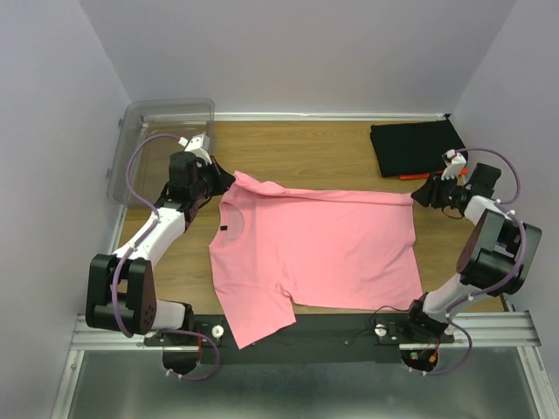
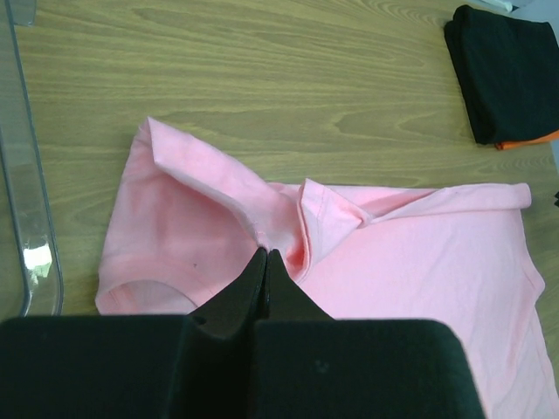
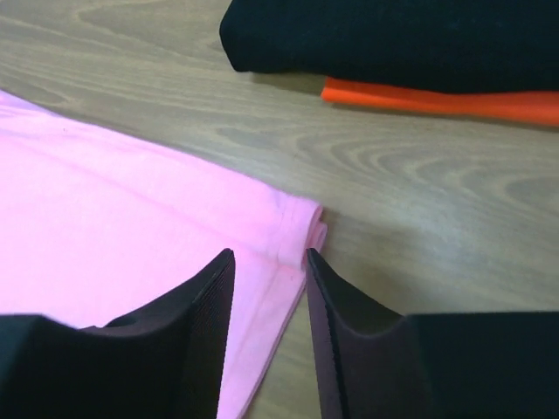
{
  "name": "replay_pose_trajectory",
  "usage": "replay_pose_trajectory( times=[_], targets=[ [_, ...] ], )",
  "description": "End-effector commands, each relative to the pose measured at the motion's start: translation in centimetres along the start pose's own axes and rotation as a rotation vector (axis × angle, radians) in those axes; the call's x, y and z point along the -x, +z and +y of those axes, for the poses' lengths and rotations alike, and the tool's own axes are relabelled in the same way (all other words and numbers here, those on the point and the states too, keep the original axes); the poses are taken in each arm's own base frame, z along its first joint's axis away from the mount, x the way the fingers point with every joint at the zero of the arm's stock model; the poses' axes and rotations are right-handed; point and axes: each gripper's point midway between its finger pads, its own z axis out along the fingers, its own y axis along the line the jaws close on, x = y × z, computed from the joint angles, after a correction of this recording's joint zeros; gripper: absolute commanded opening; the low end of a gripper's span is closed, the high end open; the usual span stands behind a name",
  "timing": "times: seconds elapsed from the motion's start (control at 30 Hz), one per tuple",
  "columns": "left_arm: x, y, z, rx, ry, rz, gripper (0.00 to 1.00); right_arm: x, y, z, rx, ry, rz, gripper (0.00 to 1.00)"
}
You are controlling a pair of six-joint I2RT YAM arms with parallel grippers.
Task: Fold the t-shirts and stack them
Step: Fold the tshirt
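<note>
The pink t-shirt (image 1: 323,249) lies spread flat on the middle of the worktop (image 1: 306,148), with the collar toward the left arm and the hem toward the right arm. The left hand (image 2: 266,253) is closed on a raised pinch of cloth at the far shoulder. The right hand (image 3: 269,255) has its jaws apart over the far hem corner and grips nothing, an arrangement that probably serves to straighten that edge for folding. The black t-shirt (image 1: 417,147) rests folded on the orange t-shirt (image 3: 437,100) at the far right corner, marking the likely stack location.
</note>
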Motion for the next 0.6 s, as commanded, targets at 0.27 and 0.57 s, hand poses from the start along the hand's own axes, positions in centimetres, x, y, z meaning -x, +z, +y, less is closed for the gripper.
replay_pose_trajectory(
  times=[0.27,0.57],
  targets=[
    [0.4,-1.2,-0.9,-0.041,0.017,-0.016,0.00,0.6,-1.8,1.3,0.045,0.009,0.040,0.55],
    [-0.1,-1.3,-0.9,-0.046,0.017,-0.007,0.00,-0.6,0.8,-1.1,0.058,0.150,0.124,0.52]
  ],
)
